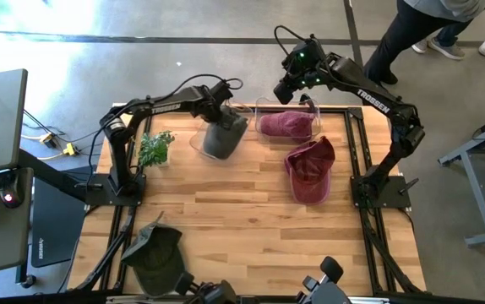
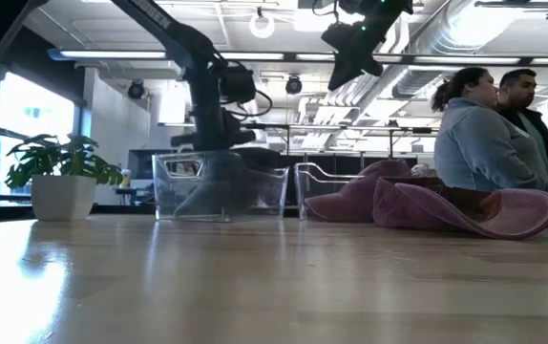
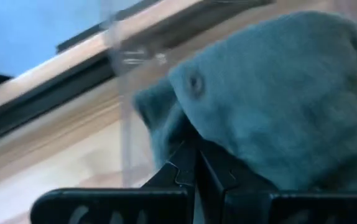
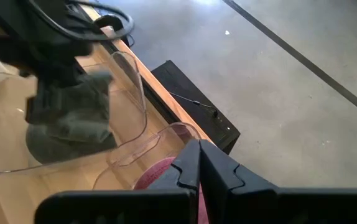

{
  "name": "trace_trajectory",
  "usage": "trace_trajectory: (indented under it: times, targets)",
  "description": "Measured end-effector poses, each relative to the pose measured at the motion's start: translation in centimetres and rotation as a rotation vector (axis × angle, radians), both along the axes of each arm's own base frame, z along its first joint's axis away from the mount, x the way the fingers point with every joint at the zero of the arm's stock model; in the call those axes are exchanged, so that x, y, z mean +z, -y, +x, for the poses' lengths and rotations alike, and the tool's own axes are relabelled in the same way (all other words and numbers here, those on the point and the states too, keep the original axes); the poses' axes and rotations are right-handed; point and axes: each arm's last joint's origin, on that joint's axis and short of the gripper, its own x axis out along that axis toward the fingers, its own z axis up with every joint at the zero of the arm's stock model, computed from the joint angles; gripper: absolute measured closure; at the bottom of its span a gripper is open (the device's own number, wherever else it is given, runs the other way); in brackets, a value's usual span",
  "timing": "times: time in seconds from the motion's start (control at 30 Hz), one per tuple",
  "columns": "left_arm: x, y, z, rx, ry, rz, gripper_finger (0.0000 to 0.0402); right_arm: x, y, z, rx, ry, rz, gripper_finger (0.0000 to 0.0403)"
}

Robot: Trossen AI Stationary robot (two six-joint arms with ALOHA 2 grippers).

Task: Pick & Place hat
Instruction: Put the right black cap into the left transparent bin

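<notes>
grey hat (image 1: pixel 223 138): in the left clear bin (image 1: pixel 198 143), clamped by left gripper (image 1: pixel 220 114). maroon hat (image 1: pixel 286 125): in right clear bin (image 1: pixel 262 105). right gripper (image 1: pixel 286 89): above it, fingers together, empty. second maroon hat (image 1: pixel 310 170): on table (image 1: pixel 242 219).

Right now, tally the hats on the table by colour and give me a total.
Maroon hats: 2, one in a clear bin, one on the bare table
Grey hats: 1, in the other bin
Green hats: 1, at the near left edge
Total: 4
</notes>
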Motion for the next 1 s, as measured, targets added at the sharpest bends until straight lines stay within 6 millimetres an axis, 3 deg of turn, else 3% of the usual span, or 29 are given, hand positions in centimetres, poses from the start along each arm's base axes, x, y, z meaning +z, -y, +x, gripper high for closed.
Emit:
trace_trajectory:
  times: [0.33, 0.5, 0.7, 0.83, 1.0]
  targets:
    - [0.0, -0.2, 0.1, -0.016, -0.047, 0.055, 0.0402, 0.0, -0.1, 0.1, 0.013, 0.006, 0.008, 0.0402]
    - [4.0, 1.0, -1.7, -0.006, -0.050, 0.074, 0.0402, 0.0, -0.1, 0.1, 0.013, 0.004, 0.010, 0.0402]
    - [7.2, 4.5, -2.9, -0.145, 0.079, -0.100, 0.0402, 0.2, -0.9, -0.8, 0.013, -0.038, 0.046, 0.0402]
    - [8.2, 5.9, -1.2, -0.294, 0.255, -0.134, 0.0402, 0.9, -1.5, -1.5, 0.014, -0.037, 0.044, 0.0402]
    - [6.9, 6.6, 2.9, -0.336, 0.355, -0.035, 0.0402, 2.1, -2.2, -2.4, -0.017, -0.022, 0.004, 0.0402]
